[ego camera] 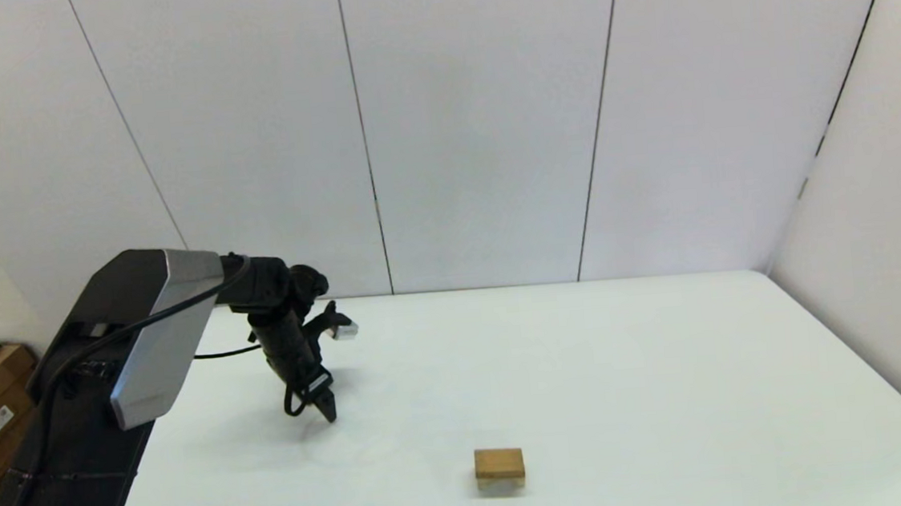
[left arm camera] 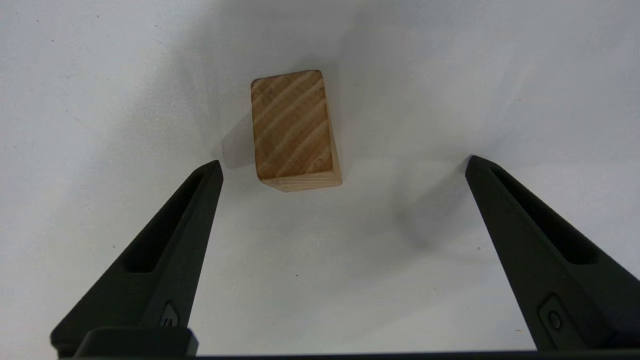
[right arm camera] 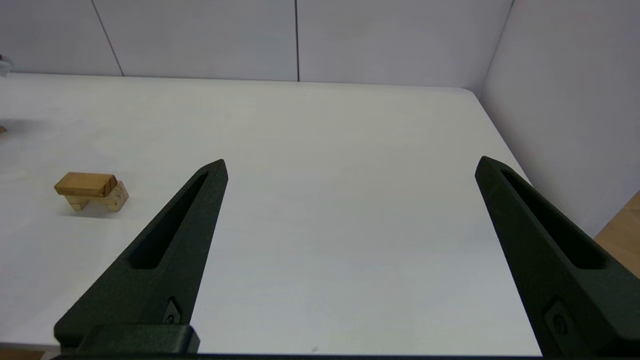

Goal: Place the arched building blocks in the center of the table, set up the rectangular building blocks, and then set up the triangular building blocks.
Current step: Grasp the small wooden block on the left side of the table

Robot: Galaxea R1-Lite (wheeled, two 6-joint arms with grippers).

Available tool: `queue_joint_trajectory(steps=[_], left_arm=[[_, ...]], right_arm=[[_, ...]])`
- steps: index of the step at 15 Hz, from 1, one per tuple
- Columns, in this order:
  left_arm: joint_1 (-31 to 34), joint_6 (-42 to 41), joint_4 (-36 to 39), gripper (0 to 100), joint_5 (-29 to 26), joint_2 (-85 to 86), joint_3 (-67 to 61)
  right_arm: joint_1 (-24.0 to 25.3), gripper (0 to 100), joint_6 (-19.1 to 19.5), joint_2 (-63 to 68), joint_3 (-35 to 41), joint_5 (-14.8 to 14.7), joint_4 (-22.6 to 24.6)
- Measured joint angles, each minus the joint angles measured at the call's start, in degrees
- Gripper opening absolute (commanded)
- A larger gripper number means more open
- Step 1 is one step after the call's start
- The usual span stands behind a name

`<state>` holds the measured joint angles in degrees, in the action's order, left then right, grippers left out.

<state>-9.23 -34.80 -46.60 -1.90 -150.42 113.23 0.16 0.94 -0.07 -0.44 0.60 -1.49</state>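
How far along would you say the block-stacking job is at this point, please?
The arched block stands mid-table with the rectangular slab already laid on top. In hand: the open left gripper hovers over the triangular wedge, not yet grasping it. Left: lifting the wedge onto the stack. The right gripper waits open, apart.

Light was bright and even over the white table [ego camera: 588, 371], seemingly from overhead. Soft shadows lay on it under the left gripper [left arm camera: 342, 165], one beside the wedge [left arm camera: 295, 130] and a broader one past the right-hand finger. Near the table's centre the stacked blocks [right arm camera: 90, 191] cast a faint shadow just beside them. No glare showed. The wedge's grain was crisp; the black fingers [right arm camera: 165, 250] looked slightly soft.
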Motion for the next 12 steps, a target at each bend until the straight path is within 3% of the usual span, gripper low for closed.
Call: queue_joint_trajectory(steps=[3,4,12], left_arm=[[0.09,-0.11,-0.06,100,-0.07,0.0,0.0],[0.09,-0.2,-0.13,0,-0.16,0.01,0.0],[-0.44,-0.33,-1.22,0,-1.89,0.26,0.0]], right_arm=[[0.0,100,0.0,0.0,0.0,-0.02,0.0],[0.0,100,0.0,0.0,0.0,0.0,0.01],[0.0,100,0.0,0.0,0.0,0.0,0.0]])
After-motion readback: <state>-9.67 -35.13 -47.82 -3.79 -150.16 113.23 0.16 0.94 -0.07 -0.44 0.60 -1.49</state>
